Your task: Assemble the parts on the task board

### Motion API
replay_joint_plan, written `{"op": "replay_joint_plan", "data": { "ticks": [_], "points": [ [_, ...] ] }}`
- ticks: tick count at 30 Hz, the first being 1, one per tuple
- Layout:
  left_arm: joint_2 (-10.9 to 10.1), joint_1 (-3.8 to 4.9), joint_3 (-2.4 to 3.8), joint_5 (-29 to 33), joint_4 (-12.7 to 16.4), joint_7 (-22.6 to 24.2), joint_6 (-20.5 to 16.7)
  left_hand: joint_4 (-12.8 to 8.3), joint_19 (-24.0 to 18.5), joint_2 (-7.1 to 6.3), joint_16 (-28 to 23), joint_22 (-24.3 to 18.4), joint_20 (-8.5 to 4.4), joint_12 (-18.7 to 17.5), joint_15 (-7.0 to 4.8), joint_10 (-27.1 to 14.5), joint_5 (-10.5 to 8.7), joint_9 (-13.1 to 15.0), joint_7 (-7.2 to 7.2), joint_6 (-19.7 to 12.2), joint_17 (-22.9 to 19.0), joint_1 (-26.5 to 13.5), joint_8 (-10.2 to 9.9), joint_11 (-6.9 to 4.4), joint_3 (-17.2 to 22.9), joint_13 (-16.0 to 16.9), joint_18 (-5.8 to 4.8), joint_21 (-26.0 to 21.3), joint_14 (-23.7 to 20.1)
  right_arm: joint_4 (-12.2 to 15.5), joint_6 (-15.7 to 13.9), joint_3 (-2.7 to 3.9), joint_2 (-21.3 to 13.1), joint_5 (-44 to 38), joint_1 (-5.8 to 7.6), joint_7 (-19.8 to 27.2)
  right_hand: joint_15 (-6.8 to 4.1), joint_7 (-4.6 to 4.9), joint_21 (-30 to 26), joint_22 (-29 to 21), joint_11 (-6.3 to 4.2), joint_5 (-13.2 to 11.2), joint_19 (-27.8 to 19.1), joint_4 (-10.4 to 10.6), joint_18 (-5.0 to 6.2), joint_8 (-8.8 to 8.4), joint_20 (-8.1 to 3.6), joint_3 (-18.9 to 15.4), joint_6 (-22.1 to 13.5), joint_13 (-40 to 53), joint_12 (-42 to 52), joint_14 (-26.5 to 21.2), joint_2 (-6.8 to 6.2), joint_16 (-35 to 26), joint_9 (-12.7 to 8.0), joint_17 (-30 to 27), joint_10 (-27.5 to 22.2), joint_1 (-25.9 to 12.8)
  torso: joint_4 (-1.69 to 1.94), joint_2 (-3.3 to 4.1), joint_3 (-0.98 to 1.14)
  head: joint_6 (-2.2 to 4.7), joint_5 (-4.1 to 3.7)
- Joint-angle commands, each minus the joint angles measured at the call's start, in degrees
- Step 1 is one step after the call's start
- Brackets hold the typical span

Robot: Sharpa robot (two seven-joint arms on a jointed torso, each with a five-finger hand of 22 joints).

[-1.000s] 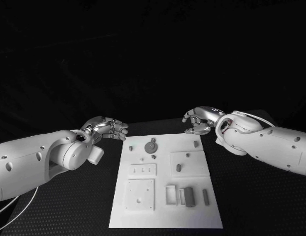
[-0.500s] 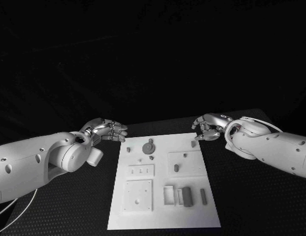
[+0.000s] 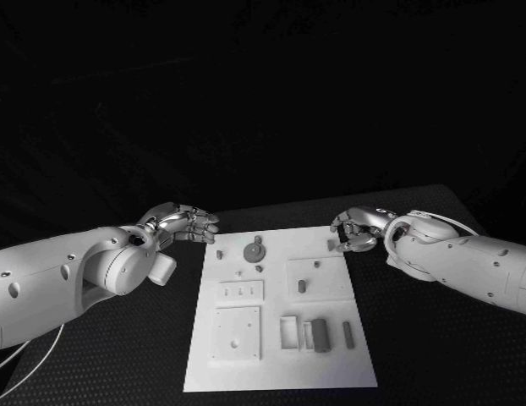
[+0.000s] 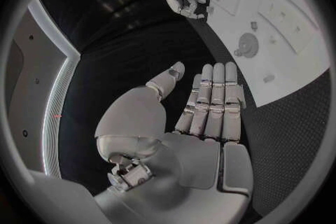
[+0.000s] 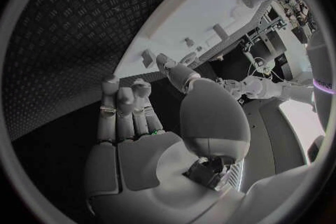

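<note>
The white task board lies in the middle of the black table. On it are small grey parts: a round disc, a peg, a small piece at the far right corner, and two dark bars near the front. My left hand hovers off the board's far left corner, its fingers straight and side by side, with nothing in it. My right hand is at the far right corner, fingers loosely bent and apart, holding nothing. Its thumb lies close to the small piece.
Square raised plates with holes and an open slot take up the board's near half. Black ribbed table lies on both sides of the board. A white cable trails under my left arm.
My right hand has come nearer and lower, to the board's far right corner beside the small piece. My left hand has stayed put.
</note>
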Motion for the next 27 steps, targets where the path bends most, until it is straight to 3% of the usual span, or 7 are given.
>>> {"op": "replay_joint_plan", "data": {
  "ticks": [1,16,27],
  "points": [
    [0.15,-0.01,0.04,-0.15,-0.04,0.79,1.06,-0.01,0.41,-0.31,-0.4,0.06,0.07,-0.36,0.17,0.41,0.17,-0.09,0.14,0.13,0.1,-0.39,-0.23,0.13,-0.27,0.06,0.71,-0.2,0.38,-0.39,0.94,0.01,0.28,-0.26,-0.24,1.37,-0.08,1.03,-0.37,0.79,1.24,-0.14,-0.46,-0.43,0.71,-0.28,0.13,-0.04,0.73,-0.09,-0.15,-0.39,-0.07,-0.24,-0.1,-0.09,-3.15,0.47,-0.09,0.04,-0.09,-0.07,0.11],
    [0.06,-0.09,0.04,-0.22,-0.01,0.73,1.19,0.02,0.4,-0.26,-0.47,0.08,0.08,-0.4,0.18,0.4,0.17,-0.11,0.15,0.12,0.16,-0.41,-0.24,0.13,-0.28,0.07,0.71,-0.24,0.38,-2.95,1.45,0.01,2.24,0.24,-1.52,1.59,-0.02,1.04,-0.23,0.92,1.26,-0.13,-0.33,-0.06,0.71,1.43,0.33,-0.4,3.5,-0.47,0.54,-0.48,1.62,0.25,0.44,-0.12,-3.27,0.04,-0.08,0.08,-0.19,-0.48,0.35],
    [-0.11,-0.09,0.04,-0.4,0.18,0.68,1.21,0.04,0.4,-0.23,-0.51,0.09,0.08,-0.41,0.17,0.41,0.17,-0.12,0.15,0.14,0.2,-0.42,-0.24,0.13,-0.27,0.08,0.71,-0.25,0.38,-4.37,1.36,0.02,3.47,0.72,-2.0,1.97,-1.1,-0.3,0.02,0.94,0.02,-0.12,0.05,-0.46,0.71,3.2,0.11,-0.67,7.0,-1.14,1.04,-0.07,4.0,0.57,1.09,-0.38,-2.74,-0.39,-0.06,0.1,-0.26,-0.84,0.56]
  ]
}}
